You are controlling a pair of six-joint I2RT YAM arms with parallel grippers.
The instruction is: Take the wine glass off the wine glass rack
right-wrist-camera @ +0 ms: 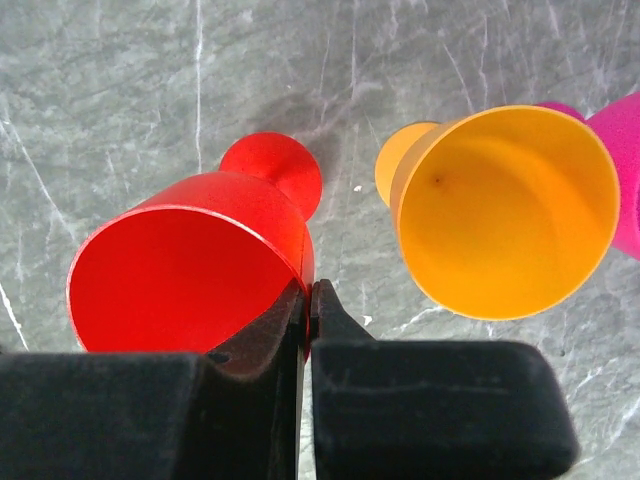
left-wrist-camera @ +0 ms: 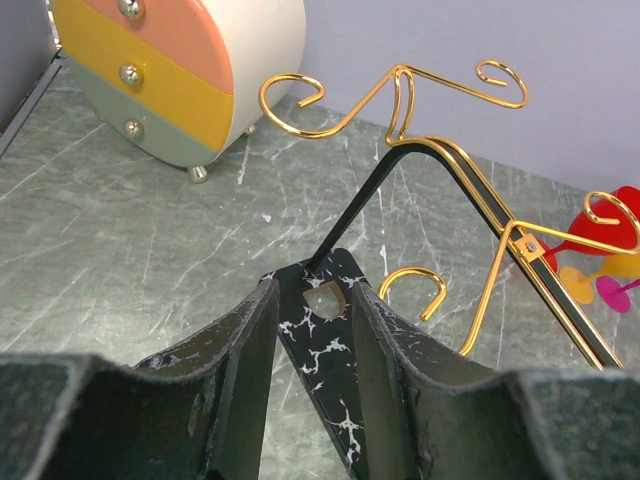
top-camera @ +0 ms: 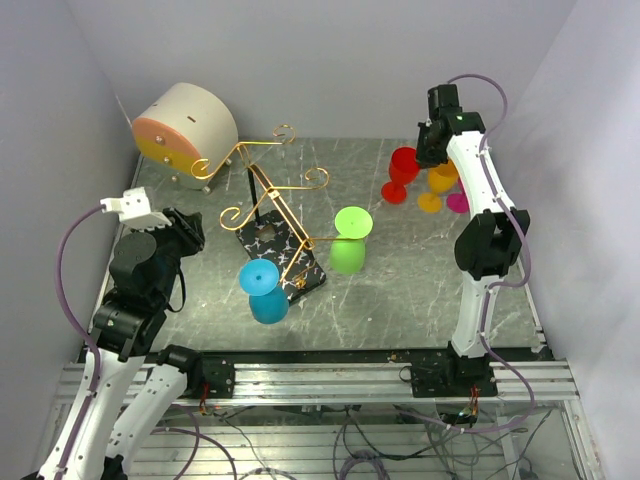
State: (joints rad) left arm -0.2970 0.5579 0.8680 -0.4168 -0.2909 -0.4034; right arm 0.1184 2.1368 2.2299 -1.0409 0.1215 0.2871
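The wine glass rack (top-camera: 270,190), gold wire arms on a black post, stands mid-table on its black veined base (top-camera: 283,250). A green wine glass (top-camera: 350,242) and a blue one (top-camera: 265,292) hang upside down from its near arms. At the back right a red wine glass (top-camera: 402,165) stands on the table, and my right gripper (top-camera: 418,157) is shut on its rim (right-wrist-camera: 300,270), one finger inside the bowl. My left gripper (left-wrist-camera: 315,290) is open, its fingers held high above the table, clear of the rack's base (left-wrist-camera: 330,340).
An orange glass (right-wrist-camera: 500,210) and a pink one (right-wrist-camera: 625,180) stand right beside the red one. A round beige drum with an orange face (top-camera: 190,125) sits at the back left. Grey walls close in the left, back and right sides.
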